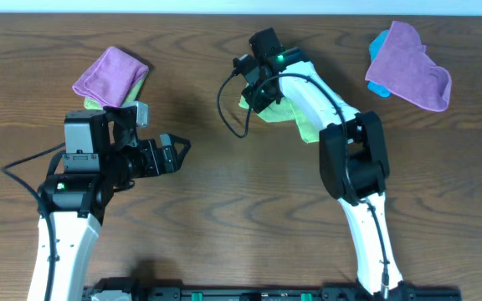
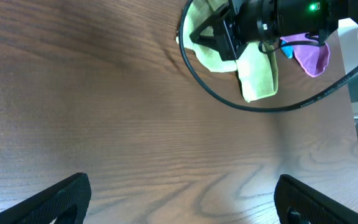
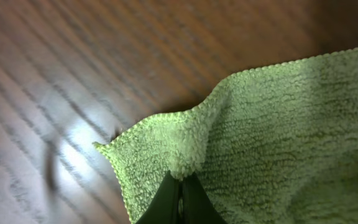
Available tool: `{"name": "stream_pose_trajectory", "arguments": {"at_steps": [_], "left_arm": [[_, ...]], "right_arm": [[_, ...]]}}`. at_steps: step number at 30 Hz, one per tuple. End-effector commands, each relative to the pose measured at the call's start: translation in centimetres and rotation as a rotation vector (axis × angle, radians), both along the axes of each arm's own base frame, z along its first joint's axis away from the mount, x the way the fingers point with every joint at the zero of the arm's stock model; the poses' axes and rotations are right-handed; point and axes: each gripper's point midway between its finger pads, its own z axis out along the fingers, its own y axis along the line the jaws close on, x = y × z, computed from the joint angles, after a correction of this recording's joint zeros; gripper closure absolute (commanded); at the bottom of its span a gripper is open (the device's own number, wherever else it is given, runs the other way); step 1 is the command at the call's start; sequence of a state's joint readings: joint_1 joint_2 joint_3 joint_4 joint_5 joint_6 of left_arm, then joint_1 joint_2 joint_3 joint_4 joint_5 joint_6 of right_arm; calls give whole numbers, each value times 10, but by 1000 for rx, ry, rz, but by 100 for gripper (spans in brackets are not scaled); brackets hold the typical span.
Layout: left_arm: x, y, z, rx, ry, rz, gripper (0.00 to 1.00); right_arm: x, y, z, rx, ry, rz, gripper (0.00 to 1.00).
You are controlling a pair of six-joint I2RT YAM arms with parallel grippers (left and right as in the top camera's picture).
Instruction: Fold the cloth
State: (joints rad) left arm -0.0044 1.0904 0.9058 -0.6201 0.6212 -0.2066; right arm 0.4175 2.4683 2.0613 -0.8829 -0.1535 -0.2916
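Note:
The lime-green cloth (image 1: 301, 125) lies bunched at the table's back centre. My right gripper (image 1: 254, 94) is shut on an edge of it and pinches up a small fold. In the right wrist view the shut fingertips (image 3: 180, 186) grip a raised tuft of the cloth (image 3: 278, 124), with its corner hanging over bare wood. The left wrist view shows the cloth (image 2: 258, 78) draped below the right gripper (image 2: 225, 34). My left gripper (image 1: 174, 154) is open and empty over bare table, left of the cloth. Its fingers sit wide apart in the left wrist view (image 2: 182, 199). No white tag shows.
A purple cloth (image 1: 110, 73) lies on another green piece (image 1: 94, 104) at the back left, beside my left arm. A second purple cloth (image 1: 410, 65) lies over a small blue cloth (image 1: 378, 43) at the back right. A black cable (image 1: 227, 109) loops left of the right gripper.

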Motion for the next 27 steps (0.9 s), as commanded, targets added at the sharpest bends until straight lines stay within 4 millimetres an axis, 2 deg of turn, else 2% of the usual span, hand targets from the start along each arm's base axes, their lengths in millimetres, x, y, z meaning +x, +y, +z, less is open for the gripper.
{"name": "stream_pose_trajectory", "arguments": {"at_steps": [1,4,8,16,20,24,27], "left_arm": [[7,-1,12,4,-40,-2,5],[13,3,14,22,-69,14,4],[22,8,19,48,-113,38,5],[37,28,21,137,-162,129,5],[42,36,23,171,-184,165,4],[45,41,19,193,-176,180,5],[48,40,7,193,-138,173,5]], "right_arm": [[-32,31,-7,42,93,66,99],[-62,43,-2,29,168,108,99],[-103,47,6,-26,277,150,99],[-167,25,25,-121,524,156,98],[-179,15,38,-149,566,150,98],[-177,6,56,-162,538,141,98],[-175,0,76,-147,505,130,98]]}}
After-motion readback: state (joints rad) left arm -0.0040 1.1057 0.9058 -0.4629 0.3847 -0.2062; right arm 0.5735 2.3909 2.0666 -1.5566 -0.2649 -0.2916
